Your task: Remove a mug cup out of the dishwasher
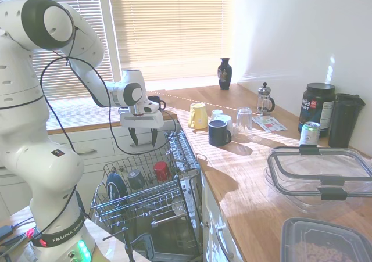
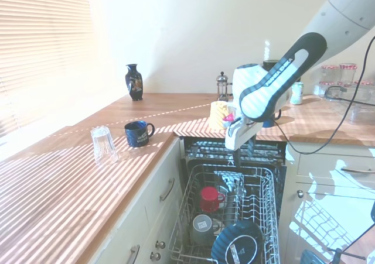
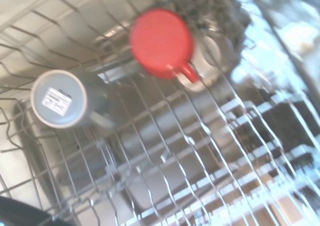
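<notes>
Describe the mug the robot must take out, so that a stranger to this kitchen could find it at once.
Start at the open dishwasher under the wooden counter and look into its pulled-out wire rack. The mug cup sits upside down near the rack's middle. It is the only red one: the mug beside it is grey with a white label on its base.

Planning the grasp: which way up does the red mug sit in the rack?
Upside down: the red mug shows its closed base upward, handle sideways, in the wire rack.
</notes>
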`<action>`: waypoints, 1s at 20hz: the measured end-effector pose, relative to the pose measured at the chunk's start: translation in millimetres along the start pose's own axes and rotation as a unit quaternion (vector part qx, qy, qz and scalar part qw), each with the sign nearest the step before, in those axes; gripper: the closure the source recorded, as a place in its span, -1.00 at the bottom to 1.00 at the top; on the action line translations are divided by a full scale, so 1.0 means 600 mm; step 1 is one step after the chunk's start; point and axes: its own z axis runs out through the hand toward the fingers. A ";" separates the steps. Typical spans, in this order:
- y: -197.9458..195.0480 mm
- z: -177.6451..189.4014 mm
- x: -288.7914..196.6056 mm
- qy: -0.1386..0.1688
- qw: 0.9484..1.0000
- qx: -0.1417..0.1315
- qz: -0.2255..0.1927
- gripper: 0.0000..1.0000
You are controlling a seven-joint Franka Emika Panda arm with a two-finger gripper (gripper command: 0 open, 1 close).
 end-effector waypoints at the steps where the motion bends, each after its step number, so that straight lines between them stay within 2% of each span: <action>1: -0.015 0.017 0.004 0.000 1.000 -0.004 -0.009 -1.00; 3: -0.043 0.053 0.008 0.004 1.000 -0.015 -0.022 -1.00; 8: -0.097 0.112 0.018 0.023 0.998 -0.021 -0.053 -1.00; 14: -0.092 0.180 0.035 0.034 0.995 -0.040 -0.087 -1.00; 20: -0.085 0.251 0.042 0.046 0.988 -0.061 -0.133 -1.00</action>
